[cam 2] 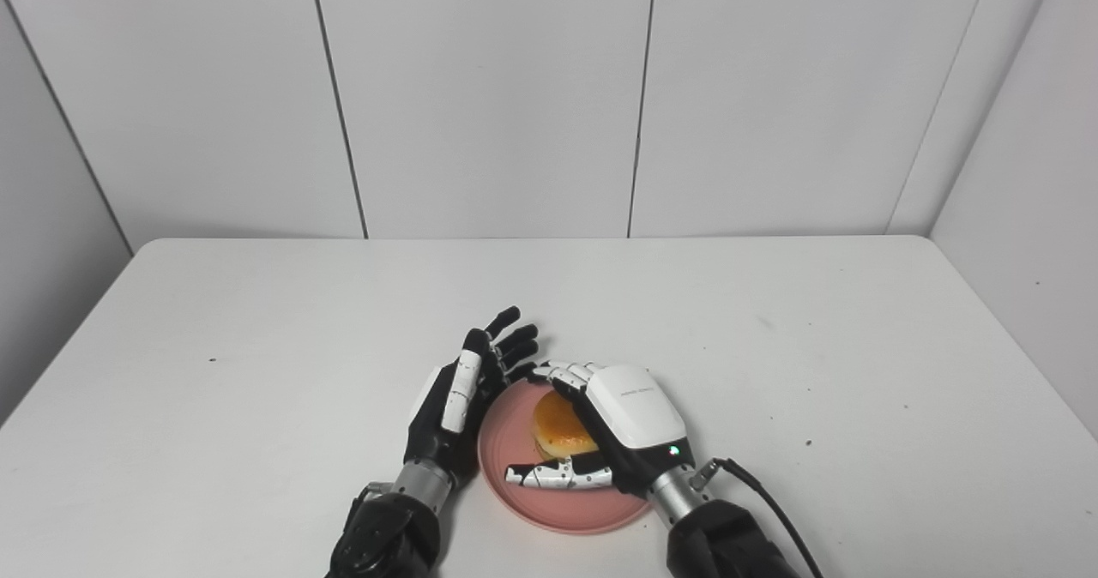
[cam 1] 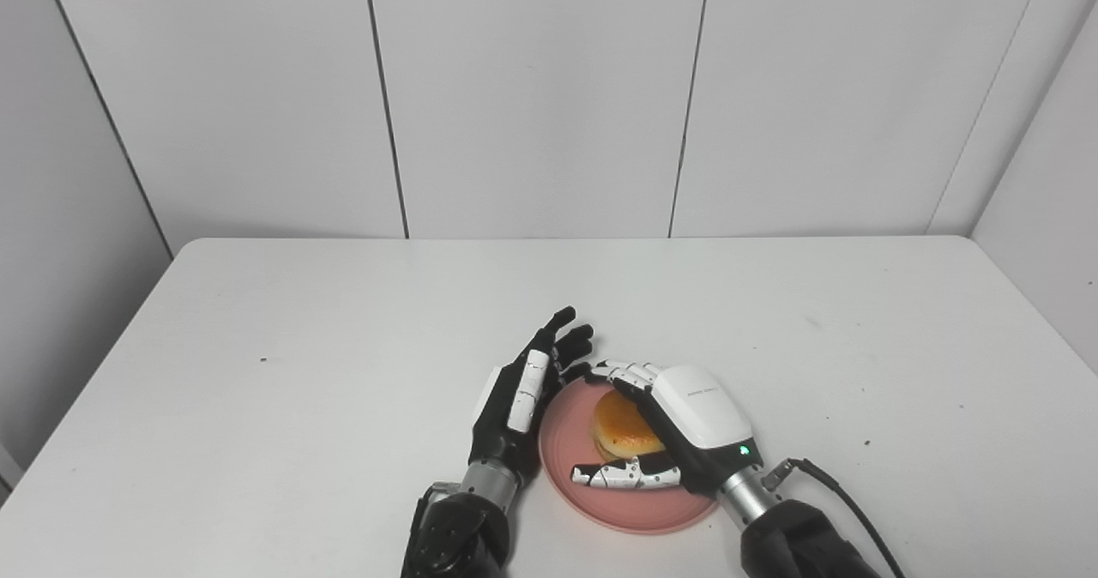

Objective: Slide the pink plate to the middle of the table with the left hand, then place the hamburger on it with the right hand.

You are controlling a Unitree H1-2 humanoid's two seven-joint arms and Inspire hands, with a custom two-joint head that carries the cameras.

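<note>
The pink plate [cam 1: 568,466] lies on the white table [cam 1: 343,372] near its front edge, about mid-width. On the plate rests the hamburger [cam 1: 624,428] with its golden bun up. My right hand [cam 1: 678,428] is curled over the hamburger from the right, fingers on its far side and thumb on its near side. My left hand [cam 1: 523,394] stands on edge against the plate's left rim, fingers stretched forward and apart, holding nothing. The plate's right part is hidden under the right hand.
A black cable [cam 1: 845,496] trails from the right wrist toward the bottom edge. White wall panels [cam 1: 549,89] close off the table's far side and both flanks. A few small dark specks dot the tabletop.
</note>
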